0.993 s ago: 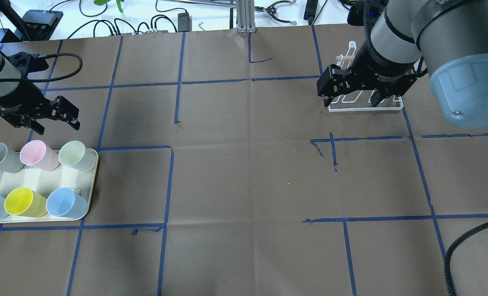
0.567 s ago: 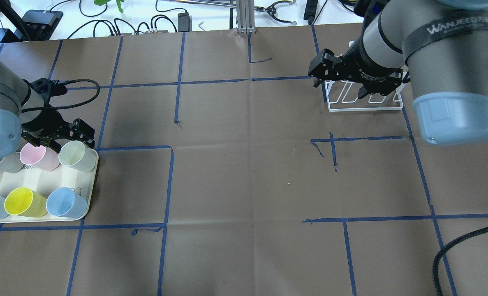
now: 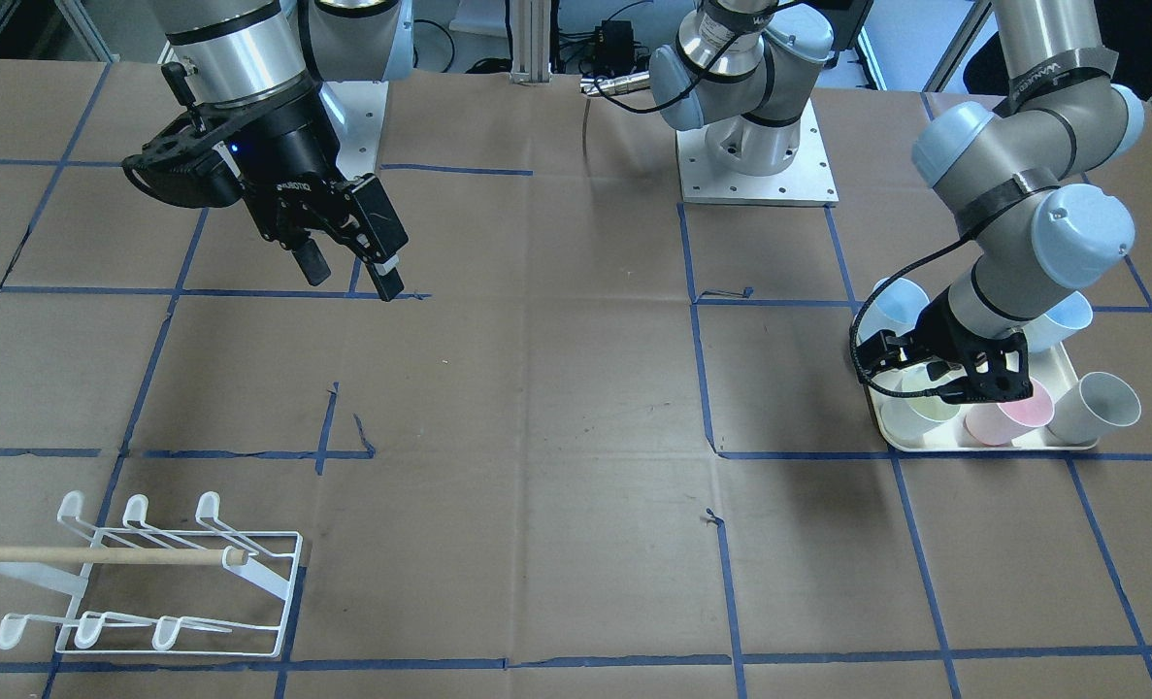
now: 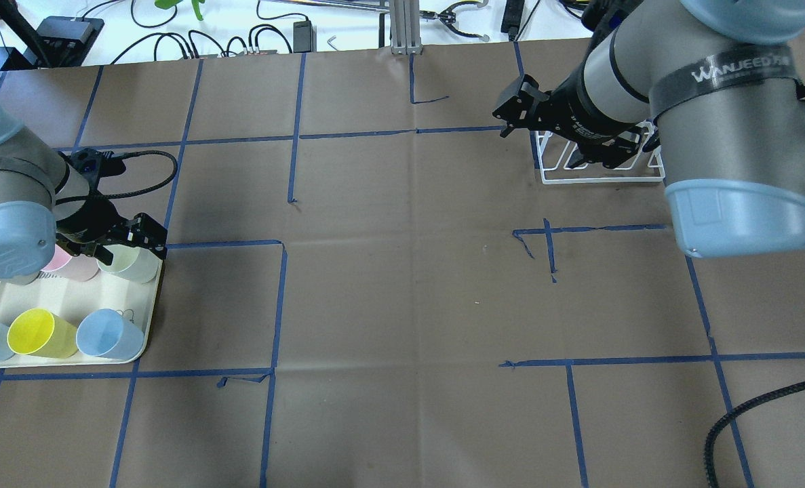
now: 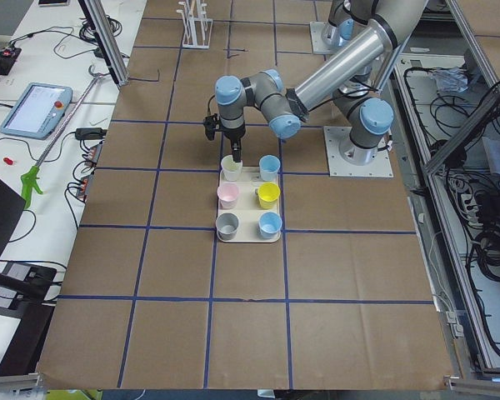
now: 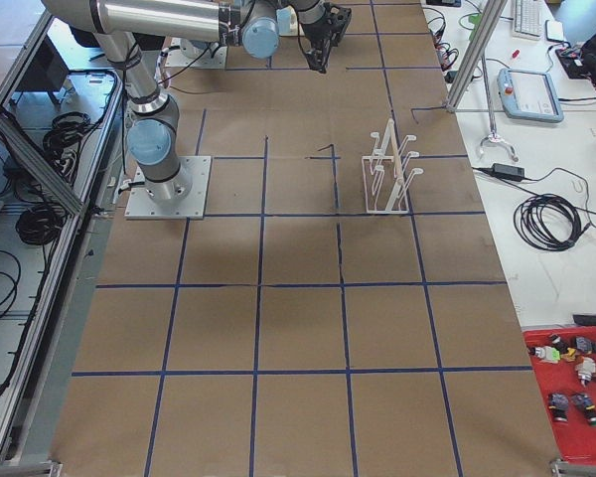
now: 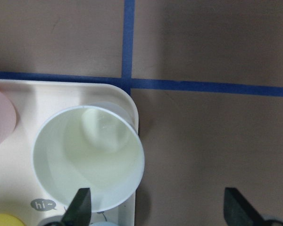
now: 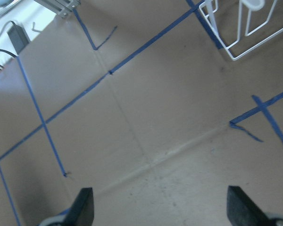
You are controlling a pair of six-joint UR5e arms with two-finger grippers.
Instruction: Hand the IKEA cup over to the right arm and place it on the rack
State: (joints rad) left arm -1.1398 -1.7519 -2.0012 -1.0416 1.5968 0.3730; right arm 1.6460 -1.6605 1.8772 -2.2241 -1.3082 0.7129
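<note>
Wide open and empty, the left pincer [image 7: 158,207] is hovering astride the rim of the pale green cup [image 7: 88,157] on the tray [image 7: 19,94], apparently to pinch it, while the right pincer [image 3: 350,275] is hanging open and empty, apart from the rack [image 3: 100,555].

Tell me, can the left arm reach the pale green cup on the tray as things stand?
Probably yes. The left gripper hangs open above the pale green cup, one finger over its mouth, the other outside over the table. The cup stands upright at the corner of the tray, uncovered.
</note>
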